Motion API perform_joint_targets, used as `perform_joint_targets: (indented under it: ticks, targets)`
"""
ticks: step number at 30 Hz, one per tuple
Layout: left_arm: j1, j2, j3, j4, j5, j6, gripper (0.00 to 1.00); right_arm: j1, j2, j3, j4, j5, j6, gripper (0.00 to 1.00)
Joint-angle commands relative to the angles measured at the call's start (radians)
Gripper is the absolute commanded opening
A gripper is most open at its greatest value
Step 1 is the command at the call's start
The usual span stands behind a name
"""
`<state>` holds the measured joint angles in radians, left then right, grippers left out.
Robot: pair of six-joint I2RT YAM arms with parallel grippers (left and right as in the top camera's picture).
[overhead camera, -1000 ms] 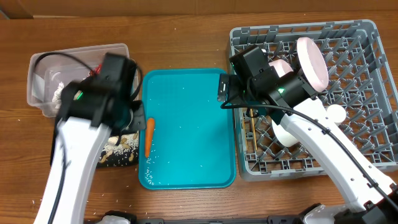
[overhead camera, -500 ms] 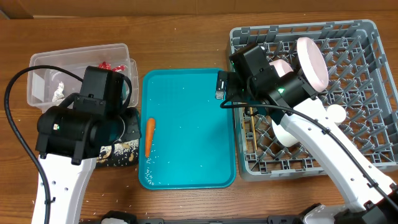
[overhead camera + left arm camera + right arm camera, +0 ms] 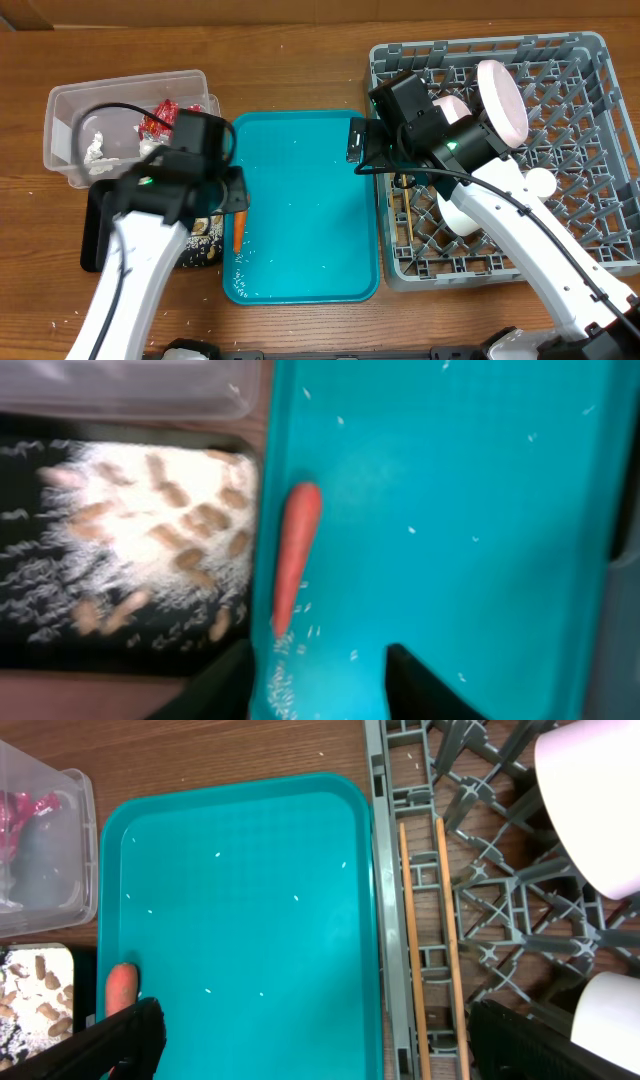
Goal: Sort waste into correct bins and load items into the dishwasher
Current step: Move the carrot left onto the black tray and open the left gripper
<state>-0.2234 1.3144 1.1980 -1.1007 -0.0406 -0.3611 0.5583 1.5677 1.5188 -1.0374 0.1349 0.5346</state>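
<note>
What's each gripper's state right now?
Left gripper: open, holding nothing.
Right gripper: wide open, holding nothing.

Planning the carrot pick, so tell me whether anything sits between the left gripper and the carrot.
Nothing visible does. The carrot lies bare along the left edge of the teal tray, just ahead of the left gripper, whose jaws stand apart. Only scattered rice grains lie between.

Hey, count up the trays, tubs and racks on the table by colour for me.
Teal tray: 1
Black tray: 1
Clear tub: 1
Grey rack: 1
Total: 4
</note>
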Motion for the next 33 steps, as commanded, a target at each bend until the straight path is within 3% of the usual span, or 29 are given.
perform_joint_targets:
  ticks: [1, 7, 12, 13, 15, 17, 25, 28, 33]
  targets:
    - [-0.008, 0.105, -0.162, 0.105, 0.040, 0.011, 0.40, 0.002, -0.006, 0.005, 0.002, -0.002, -0.011, 1.00]
    - [-0.006, 0.335, -0.236, 0.307, -0.008, -0.005, 0.44, 0.002, -0.006, 0.005, -0.009, -0.002, -0.011, 1.00]
    - [-0.006, 0.498, -0.236, 0.389, -0.014, -0.025, 0.39, 0.002, -0.006, 0.005, -0.018, -0.002, -0.012, 1.00]
    - [-0.006, 0.523, -0.236, 0.396, -0.014, -0.025, 0.37, 0.002, -0.006, 0.005, -0.021, -0.001, -0.012, 1.00]
    - [-0.006, 0.561, -0.236, 0.391, -0.012, -0.025, 0.21, 0.002, -0.006, 0.005, -0.026, -0.001, -0.012, 1.00]
    - [-0.006, 0.566, -0.235, 0.374, -0.016, -0.025, 0.14, 0.002, -0.006, 0.005, -0.026, -0.001, -0.012, 1.00]
    - [-0.005, 0.441, -0.112, 0.185, -0.018, -0.025, 0.09, 0.002, -0.006, 0.005, -0.011, -0.001, -0.012, 1.00]
    - [-0.004, 0.362, -0.025, 0.071, -0.048, -0.024, 0.11, 0.002, -0.006, 0.005, -0.012, -0.001, -0.012, 1.00]
    - [-0.002, 0.240, 0.100, -0.127, -0.205, -0.028, 0.24, 0.002, -0.006, 0.005, -0.013, -0.001, -0.012, 1.00]
